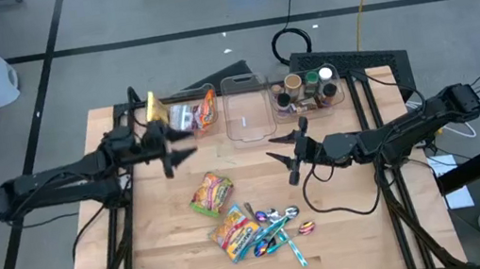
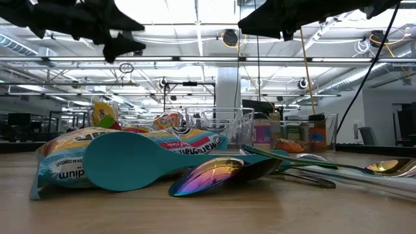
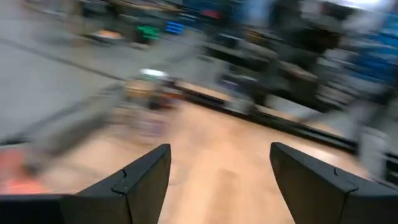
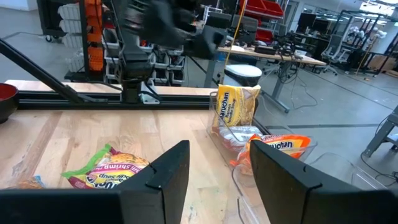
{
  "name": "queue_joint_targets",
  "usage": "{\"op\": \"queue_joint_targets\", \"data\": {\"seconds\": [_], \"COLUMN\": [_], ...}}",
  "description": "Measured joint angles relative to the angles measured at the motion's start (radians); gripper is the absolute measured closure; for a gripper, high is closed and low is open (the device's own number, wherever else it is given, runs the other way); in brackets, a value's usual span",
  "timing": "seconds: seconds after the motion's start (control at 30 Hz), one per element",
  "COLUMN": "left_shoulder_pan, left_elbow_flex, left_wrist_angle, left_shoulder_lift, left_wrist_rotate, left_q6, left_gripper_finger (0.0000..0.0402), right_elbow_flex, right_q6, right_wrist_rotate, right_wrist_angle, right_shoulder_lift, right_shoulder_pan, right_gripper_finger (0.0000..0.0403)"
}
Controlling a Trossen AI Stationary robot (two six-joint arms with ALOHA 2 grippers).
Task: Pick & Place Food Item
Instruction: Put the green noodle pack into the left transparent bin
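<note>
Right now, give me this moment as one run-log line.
left gripper: open, empty, beside packet bin | right gripper: open, empty, mid-table | ramen packets: on table

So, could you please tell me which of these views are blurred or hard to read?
Left wrist view: heavily motion-smeared, only the open left gripper reads clearly. Low view: bright ceiling lights turn the arms overhead into silhouettes, while the teal spoon up close is sharp. Right wrist view: crisp on the noodle packets, other arm blurred. High view: evenly lit.
</note>
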Motion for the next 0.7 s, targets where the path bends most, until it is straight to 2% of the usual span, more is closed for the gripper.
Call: {"op": "queue_joint_targets", "data": {"seconds": [0.07,0.13,0.4,0.53,0.7], "left_shoulder_pan": [-0.043,-0.088,-0.263,-0.33,-0.39], "left_elbow_flex": [0.0,0.0,0.001,0.0,0.0], "left_wrist_angle": [0.005,0.003,-0.107,-0.228,-0.263], "left_shoulder_lift": [0.016,0.043,0.202,0.264,0.295], "left_wrist_rotate": [0.068,0.087,0.012,0.018,0.02], "left_q6": [-0.003,-0.007,0.025,0.096,0.079], "left_gripper_finger": [0.012,0.0117,0.012,0.0119,0.0119], "right_elbow_flex": [0.0,0.0,0.0,0.0,0.0], "right_q6": [0.008,0.021,0.023,0.023,0.023], "right_wrist_rotate": [0.0,0.0,0.0,0.0,0.0], "right_wrist_angle": [0.0,0.0,0.0,-0.002,-0.008], "right_shoulder_lift": [0.0,0.0,0.0,0.0,0.0], "right_shoulder_pan": [0.0,0.0,0.0,0.0,0.0], "right_gripper_finger": [0.024,0.0242,0.024,0.0243,0.0241]}}
